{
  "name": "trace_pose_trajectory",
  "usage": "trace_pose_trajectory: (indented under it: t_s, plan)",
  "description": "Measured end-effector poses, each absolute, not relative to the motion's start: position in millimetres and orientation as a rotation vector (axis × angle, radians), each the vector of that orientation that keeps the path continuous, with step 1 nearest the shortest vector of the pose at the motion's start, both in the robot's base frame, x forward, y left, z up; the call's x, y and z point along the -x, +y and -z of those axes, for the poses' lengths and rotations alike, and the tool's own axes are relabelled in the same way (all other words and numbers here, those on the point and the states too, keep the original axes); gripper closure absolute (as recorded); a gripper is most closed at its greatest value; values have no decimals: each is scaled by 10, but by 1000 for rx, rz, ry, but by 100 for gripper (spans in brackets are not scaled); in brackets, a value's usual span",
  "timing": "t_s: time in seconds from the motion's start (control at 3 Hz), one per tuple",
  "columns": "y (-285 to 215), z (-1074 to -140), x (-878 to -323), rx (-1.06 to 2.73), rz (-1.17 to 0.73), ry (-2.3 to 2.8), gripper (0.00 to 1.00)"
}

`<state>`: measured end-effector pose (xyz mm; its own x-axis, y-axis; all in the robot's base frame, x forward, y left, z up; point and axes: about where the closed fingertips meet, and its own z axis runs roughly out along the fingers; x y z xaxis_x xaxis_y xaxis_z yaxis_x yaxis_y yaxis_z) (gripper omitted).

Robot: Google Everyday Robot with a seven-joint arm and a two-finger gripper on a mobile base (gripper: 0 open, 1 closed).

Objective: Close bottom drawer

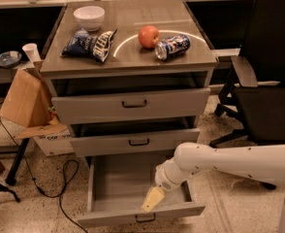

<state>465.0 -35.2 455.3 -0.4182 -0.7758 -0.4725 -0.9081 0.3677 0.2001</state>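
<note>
The bottom drawer [118, 183] of the grey cabinet stands pulled far out, its plain grey tray bare inside. Its low front [181, 211] with a small dark bar handle [145, 218] is at the frame's lower edge. My white arm reaches in from the right. My gripper [152, 199], with yellowish fingers, hangs low over the drawer's front right part, just behind the front panel.
The middle drawer [137, 142] and the top drawer [133, 104] stand slightly out. On the cabinet top are a white bowl [89, 17], a chip bag [90, 45], an apple [149, 36] and a can [171, 46]. A black chair [268, 76] stands right, a cardboard box [23, 98] left.
</note>
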Motion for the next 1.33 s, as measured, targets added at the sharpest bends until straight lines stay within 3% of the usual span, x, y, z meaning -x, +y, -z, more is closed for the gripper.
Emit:
trace_pose_trajectory:
  t_s: [0.33,1.33]
  plan:
    - [-243,-4671,-4609,1524,-616,2289,0]
    - [-749,-3854,-4773,1384,-1021,2106,0]
